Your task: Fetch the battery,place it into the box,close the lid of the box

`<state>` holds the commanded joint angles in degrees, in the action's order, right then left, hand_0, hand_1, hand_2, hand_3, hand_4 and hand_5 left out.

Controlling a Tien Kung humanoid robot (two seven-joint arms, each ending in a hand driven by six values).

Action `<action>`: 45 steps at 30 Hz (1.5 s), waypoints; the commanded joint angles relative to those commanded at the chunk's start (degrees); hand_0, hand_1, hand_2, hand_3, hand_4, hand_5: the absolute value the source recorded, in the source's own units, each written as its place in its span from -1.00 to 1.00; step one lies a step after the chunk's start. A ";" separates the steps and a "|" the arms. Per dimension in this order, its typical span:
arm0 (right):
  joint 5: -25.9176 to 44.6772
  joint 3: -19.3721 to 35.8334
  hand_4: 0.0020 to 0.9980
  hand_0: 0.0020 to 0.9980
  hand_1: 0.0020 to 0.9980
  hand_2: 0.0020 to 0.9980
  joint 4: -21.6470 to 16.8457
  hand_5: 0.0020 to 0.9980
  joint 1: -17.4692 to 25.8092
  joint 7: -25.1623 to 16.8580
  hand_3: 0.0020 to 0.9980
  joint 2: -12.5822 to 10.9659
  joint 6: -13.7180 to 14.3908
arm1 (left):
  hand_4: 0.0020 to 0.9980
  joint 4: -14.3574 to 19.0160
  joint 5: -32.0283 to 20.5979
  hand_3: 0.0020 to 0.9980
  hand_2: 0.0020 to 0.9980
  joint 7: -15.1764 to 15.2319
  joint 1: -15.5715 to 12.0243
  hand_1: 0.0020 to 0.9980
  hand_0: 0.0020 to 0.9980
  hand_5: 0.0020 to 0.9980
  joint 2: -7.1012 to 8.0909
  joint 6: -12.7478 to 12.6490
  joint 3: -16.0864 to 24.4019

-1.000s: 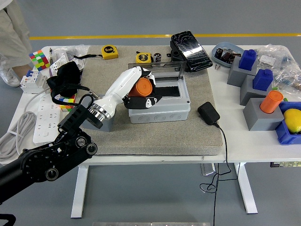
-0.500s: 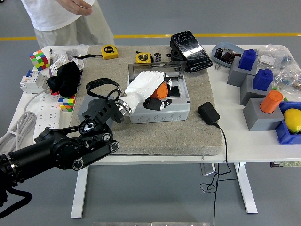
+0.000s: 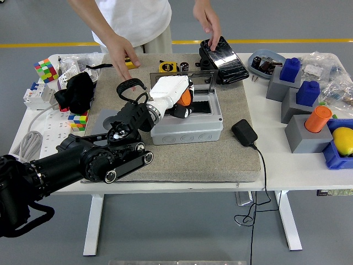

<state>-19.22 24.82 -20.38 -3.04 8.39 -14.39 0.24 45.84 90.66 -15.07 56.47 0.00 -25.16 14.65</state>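
Observation:
My left hand [image 3: 179, 99], white with black fingers, is shut on the orange battery [image 3: 186, 96] and holds it over the left part of the open grey box [image 3: 187, 130]. The box sits on the grey mat [image 3: 182, 157]; its clear lid [image 3: 185, 83] stands upright at the back edge. My black left arm [image 3: 83, 163] reaches in from the lower left. The right arm is out of view.
A person stands at the far side, one hand [image 3: 122, 58] over a yellow tape measure [image 3: 129, 62], the other [image 3: 207, 22] on a black case [image 3: 223, 58]. A black adapter [image 3: 244, 133] lies right of the box. Grey blocks [image 3: 306, 135] and a second orange battery [image 3: 318, 119] stand right.
My left hand has carried the battery rightward and back, from the box's left front to over its open inside. The person has stepped up and reached both hands onto the table.

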 joint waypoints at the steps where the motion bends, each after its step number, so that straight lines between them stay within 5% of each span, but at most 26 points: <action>1: 0.05 -0.07 1.00 0.41 0.46 0.44 0.02 0.43 0.01 0.01 0.41 -0.02 0.00 | 0.22 -0.26 0.37 -0.49 -0.57 -0.29 0.18 -0.66 -0.55 -1.00 0.00 0.05 -0.17; 4: 0.21 -0.30 1.00 0.41 0.46 0.44 0.08 0.43 0.00 0.03 0.41 -0.07 -0.01 | 0.22 -0.76 1.23 -0.49 -0.57 -1.18 0.66 -0.66 -0.55 -1.00 0.00 0.50 -0.56; 5: 0.19 -0.29 1.00 0.41 0.46 0.44 0.07 0.43 -0.02 0.03 0.41 -0.08 0.00 | 0.40 -0.89 1.14 -0.40 -0.54 -1.31 0.79 -0.64 -0.55 -1.00 0.00 0.62 -0.68; 16: 0.11 -0.24 1.00 0.41 0.46 0.44 0.00 0.43 -0.18 0.02 0.41 -0.11 0.01 | 0.52 -0.77 -0.08 -0.24 -0.44 -0.45 1.10 -0.53 -0.54 -1.00 0.00 1.05 -1.37; 17: 0.13 -0.25 1.00 0.41 0.46 0.44 0.01 0.43 -0.17 0.01 0.40 -0.12 0.02 | 0.52 -0.78 -0.13 0.07 -0.13 -0.20 1.09 -0.21 -0.21 -1.00 0.00 0.95 -1.30; 22: 0.19 -0.34 1.00 0.41 0.46 0.44 0.03 0.43 -0.15 -0.01 0.40 -0.15 -0.01 | 0.52 -0.68 -0.61 0.07 -0.13 1.72 0.96 -0.21 -0.21 -1.00 0.00 0.32 -1.04; 23: 0.18 -0.34 1.00 0.41 0.46 0.44 0.02 0.43 -0.15 -0.02 0.41 -0.14 -0.02 | 0.91 -0.64 -0.73 0.44 0.20 1.90 0.96 0.19 0.05 -1.00 0.00 0.31 -1.04; 29: 0.09 -0.29 1.00 0.41 0.46 0.44 -0.03 0.43 -0.16 -0.05 0.41 -0.07 -0.07 | 1.00 -0.67 -0.86 0.50 0.25 2.95 0.81 0.28 0.07 -1.00 0.00 0.20 -1.18; 39: 0.10 -0.13 1.00 0.41 0.46 0.44 0.00 0.43 -0.16 -0.04 0.41 -0.09 -0.02 | 1.00 1.44 -0.69 0.49 0.24 5.43 -0.05 0.27 0.05 -1.00 0.00 -0.69 0.90; 40: 0.08 -0.08 1.00 0.41 0.46 0.44 -0.01 0.43 -0.12 -0.06 0.41 -0.09 -0.03 | 1.00 2.41 -1.01 0.49 0.24 6.99 -0.42 0.27 0.05 -1.00 0.00 -1.75 1.70; 41: 0.08 -0.12 1.00 0.41 0.46 0.44 -0.01 0.43 -0.09 -0.04 0.41 -0.08 -0.05 | 1.00 3.43 -1.51 0.23 -0.04 8.82 -0.74 -0.13 -0.34 -0.98 0.00 -2.88 2.42; 45: 0.10 -0.13 1.00 0.41 0.46 0.44 0.03 0.43 0.03 -0.03 0.41 -0.01 -0.04 | 1.00 6.81 -3.56 0.23 -0.04 15.28 -1.68 -0.13 -0.34 -0.98 0.00 -6.50 5.35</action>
<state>-19.12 24.69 -20.36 -3.01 8.37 -14.40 0.20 52.65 87.10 0.22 54.79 0.00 -31.66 20.00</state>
